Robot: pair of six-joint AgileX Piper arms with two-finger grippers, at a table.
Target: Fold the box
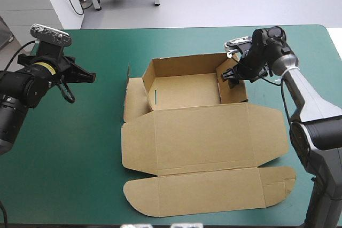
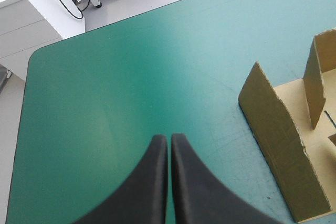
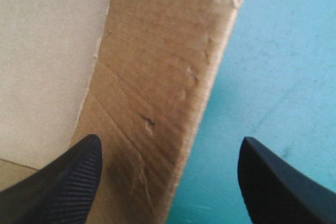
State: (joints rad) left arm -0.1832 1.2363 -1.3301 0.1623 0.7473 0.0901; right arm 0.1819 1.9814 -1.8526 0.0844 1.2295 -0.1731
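The counter (image 1: 80, 148), under its teal-green cover, carries the brown box (image 1: 203, 137) near its middle, slightly toward the right side. The largest part of the box, the lid (image 1: 203, 132) with its rounded flaps, is laid flat toward the near edge. That leaves the tray open from above for work on the walls. Beyond the lid, the tray (image 1: 184, 90) is seen with its far wall and right wall raised. The left side flap (image 1: 131, 97) is stood up outside the tray, and it is judged not yet tucked in.

The right wall (image 1: 233, 86) is straddled by the right end effector (image 1: 231, 76), whose fingers are spread wide. In the right wrist view one finger (image 3: 58, 182) is placed on the inner side of the board and the other over the cover outside. Nothing is clamped. This placement is judged to be a set-up for pinching or pressing that wall into its fold.

The left end effector (image 1: 88, 76) is held over bare cover to the left of the box, apart from it. Its fingers are pressed together on nothing, presumably so that it is kept clear of the working arm.
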